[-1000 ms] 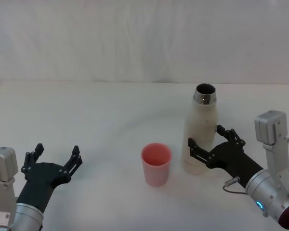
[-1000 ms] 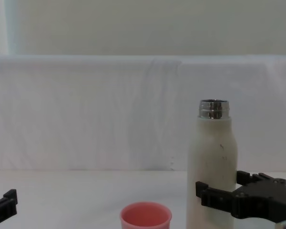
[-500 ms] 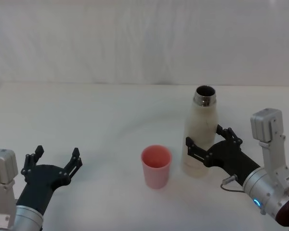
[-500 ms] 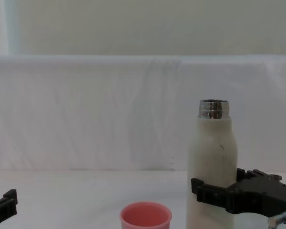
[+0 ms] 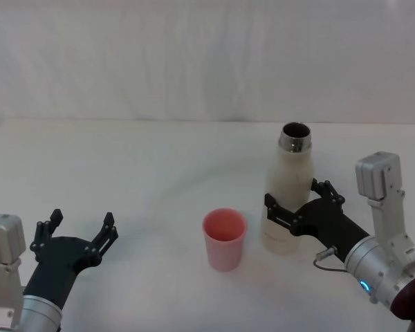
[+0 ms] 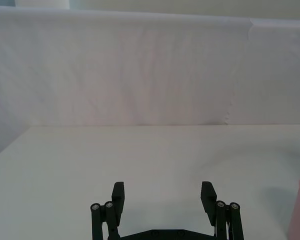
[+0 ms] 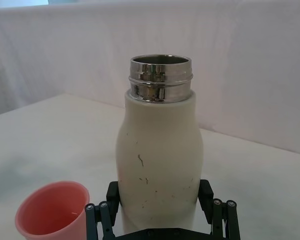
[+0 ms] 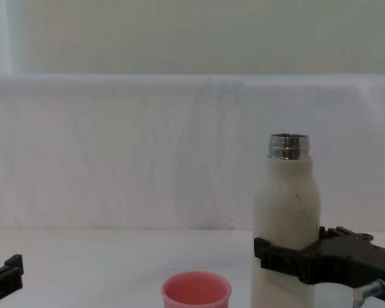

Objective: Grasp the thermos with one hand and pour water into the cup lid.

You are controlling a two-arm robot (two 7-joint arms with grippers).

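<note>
The tall cream-white steel-necked thermos (image 5: 288, 190) stands upright right of the bench's middle beside the small pink plastic cup lid (image 5: 225, 237), the right gripper (image 5: 297, 214) spread around its lower body, so closing comes next; left gripper (image 5: 75, 237) idles spread near the bench's front-left corner

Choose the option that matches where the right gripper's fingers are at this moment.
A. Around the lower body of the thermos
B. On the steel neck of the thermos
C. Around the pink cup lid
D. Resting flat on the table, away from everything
A: the right gripper has one finger on each side of the thermos low on its body, while the cup lid stands apart beside it.
</note>
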